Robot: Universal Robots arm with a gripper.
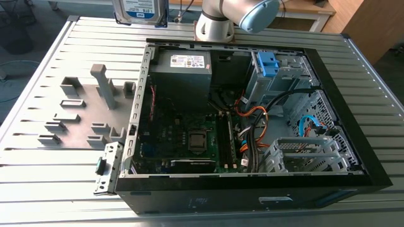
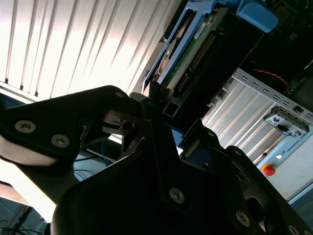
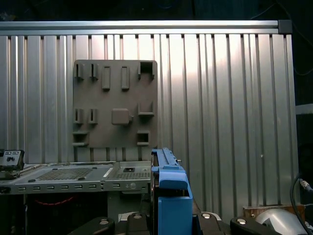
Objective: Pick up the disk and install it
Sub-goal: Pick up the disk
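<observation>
One gripper [image 2: 172, 116], its two black fingers [image 2: 152, 117] clamped on either side of one disk [image 2: 188, 54], holds it by an end between the blue side rails. In the exterior view the disk [image 1: 140, 10] hangs clear of the ribbed metal table [image 1: 57, 161], label showing, near the arm's base [image 1: 215, 26]. One open computer case [image 1: 252, 194] lies on the table, with one grey holder plate [image 1: 82, 113] beside it on the exterior view's left.

Robotics lab or workshop: ribbed aluminium bench [image 1: 50, 175], arm base [image 1: 213, 29] mounted at one edge, opened computer case [image 1: 252, 201], grey fixture plate [image 1: 79, 120].
</observation>
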